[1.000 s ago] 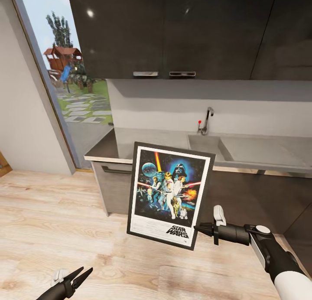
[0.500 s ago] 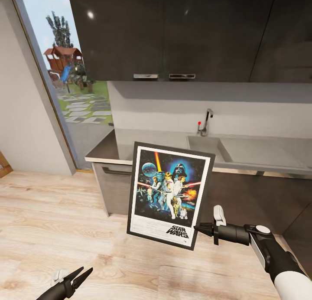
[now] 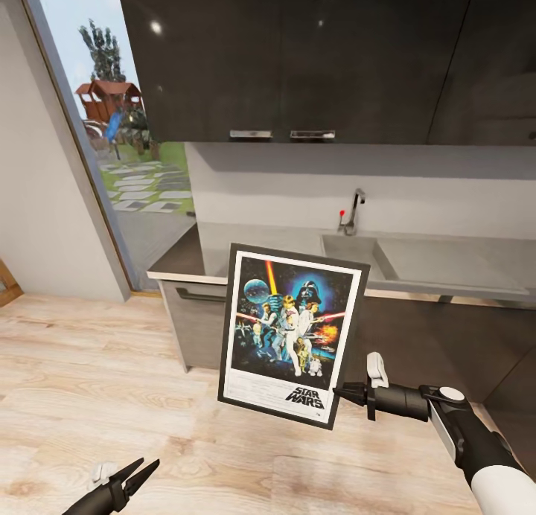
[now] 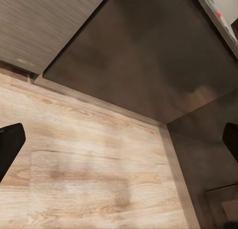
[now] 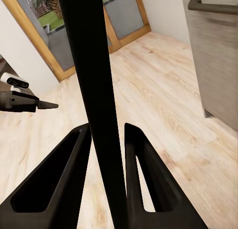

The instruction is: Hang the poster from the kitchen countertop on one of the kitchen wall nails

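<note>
Holding: the right gripper (image 3: pixel 344 392) pinches the poster (image 3: pixel 292 332) at its lower right corner; in the right wrist view its two fingers (image 5: pixel 141 174) press on either side of the thin black frame edge (image 5: pixel 94 105).
Poster: upright, tilted slightly, in the air in front of the base cabinets (image 3: pixel 195 318), off the kitchen countertop (image 3: pixel 447 266).
Left gripper: the left gripper (image 3: pixel 143 470) hangs low over the wooden floor (image 3: pixel 89 373), fingers spread, nothing between them; it also shows in the right wrist view (image 5: pixel 47 106).
Countertop: grey slab behind the poster, with the inset sink (image 3: pixel 350 245) and chrome tap (image 3: pixel 356 206).
Above: dark wall cabinets (image 3: pixel 298 53).
Left side: a glass door (image 3: pixel 123 128) looking out on a garden.
</note>
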